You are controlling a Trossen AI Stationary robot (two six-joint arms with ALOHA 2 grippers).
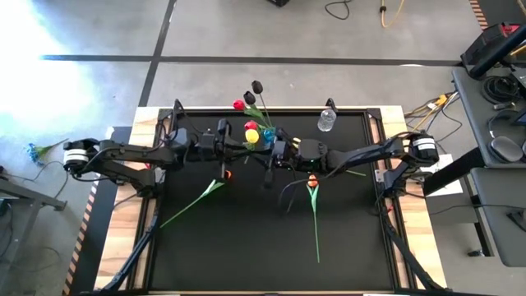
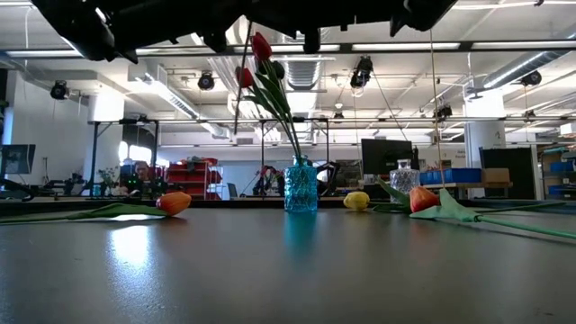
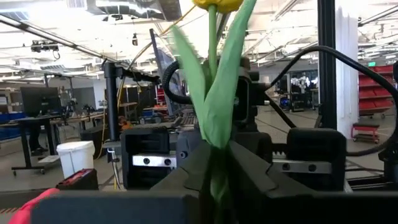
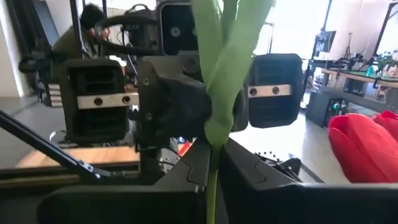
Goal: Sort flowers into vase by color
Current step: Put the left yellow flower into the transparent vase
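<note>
Both grippers meet above the middle of the table, just near of the blue glass vase (image 1: 267, 131) (image 2: 301, 186), which holds red tulips (image 1: 238, 105) (image 2: 261, 45) and near-black tulips (image 1: 257, 85). My left gripper (image 1: 246, 146) (image 3: 214, 168) and right gripper (image 1: 275, 150) (image 4: 213, 168) face each other, both shut on one yellow tulip (image 1: 252, 137) (image 3: 214, 5). Two orange tulips (image 1: 223, 174) (image 1: 312, 187) lie flat on the mat. Another yellow head (image 2: 356, 200) lies at table level. Red heads (image 4: 364, 146) show close beside the right gripper. My left gripper pinches the yellow tulip's stem where the leaves wrap it (image 3: 216, 140), between its two fingers, coming level from the table's left across the stem. The flower stands upright and lifted clear, its head above the fingers. My right gripper pinches the same stem at the leaf base (image 4: 216, 134), coming level from the table's right across the stem. Leaves rise above the fingers and bare stem (image 4: 211, 186) runs down between them.
A clear glass vase (image 1: 327, 120) (image 2: 402, 175) stands at the table's far right. The orange tulips' long stems (image 1: 185, 205) (image 1: 317, 234) stretch toward the near edge. Black mat (image 1: 246, 255) lies bare near the front. A person (image 4: 93, 18) shows beyond the table.
</note>
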